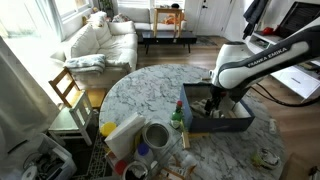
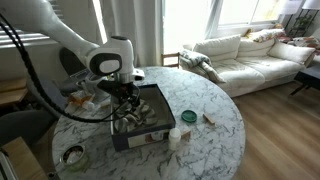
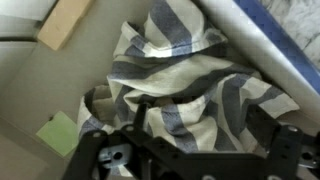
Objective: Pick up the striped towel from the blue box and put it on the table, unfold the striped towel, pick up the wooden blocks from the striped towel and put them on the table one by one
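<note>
Gripper (image 3: 205, 125) down in the blue box (image 1: 232, 123), jaws apart over the striped towel (image 3: 190, 70).

In both exterior views the arm reaches down from above, so that the gripper (image 1: 212, 103) hangs inside the box, which stands on the round marble table (image 1: 140, 85). In the wrist view the dark fingers (image 3: 140, 112) stand spread at the bottom of the frame, with the bunched grey-and-white cloth between and beyond them. They are not clamped on the cloth, and whether the tips touch it cannot be told. The towel lies crumpled in folds, and the box's blue wall (image 3: 270, 40) runs just past it at the upper right. A tan block (image 3: 65, 22) lies beside the cloth's far edge, and a small green square (image 3: 57, 133) lies near its side. In an exterior view the gripper (image 2: 125, 103) hides most of the towel in the box (image 2: 140, 136).
</note>
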`<state>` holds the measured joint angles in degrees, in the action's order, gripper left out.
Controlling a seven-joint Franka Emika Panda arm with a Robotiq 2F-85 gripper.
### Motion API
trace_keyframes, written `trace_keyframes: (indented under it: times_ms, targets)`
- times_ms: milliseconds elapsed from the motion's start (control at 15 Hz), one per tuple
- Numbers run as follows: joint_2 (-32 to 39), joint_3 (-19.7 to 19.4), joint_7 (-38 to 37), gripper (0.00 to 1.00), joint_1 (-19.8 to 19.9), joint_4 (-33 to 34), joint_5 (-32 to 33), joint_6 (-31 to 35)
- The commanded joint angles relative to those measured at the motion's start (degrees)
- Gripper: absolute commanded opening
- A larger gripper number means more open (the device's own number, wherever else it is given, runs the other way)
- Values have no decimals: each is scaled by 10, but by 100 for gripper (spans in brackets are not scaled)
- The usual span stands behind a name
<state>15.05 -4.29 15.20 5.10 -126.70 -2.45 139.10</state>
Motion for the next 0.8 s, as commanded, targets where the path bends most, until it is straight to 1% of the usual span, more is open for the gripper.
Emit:
trace_keyframes:
  times_ms: [0,400,533,667,733]
  targets:
    - [44,22,32,100,22,38,-38,19]
    - [87,38,18,100,28,51,-43,89]
    - [101,39,12,100,27,51,-34,101]
    - [111,43,11,100,28,54,-31,100]
    - [116,43,8,80,27,55,-29,100]
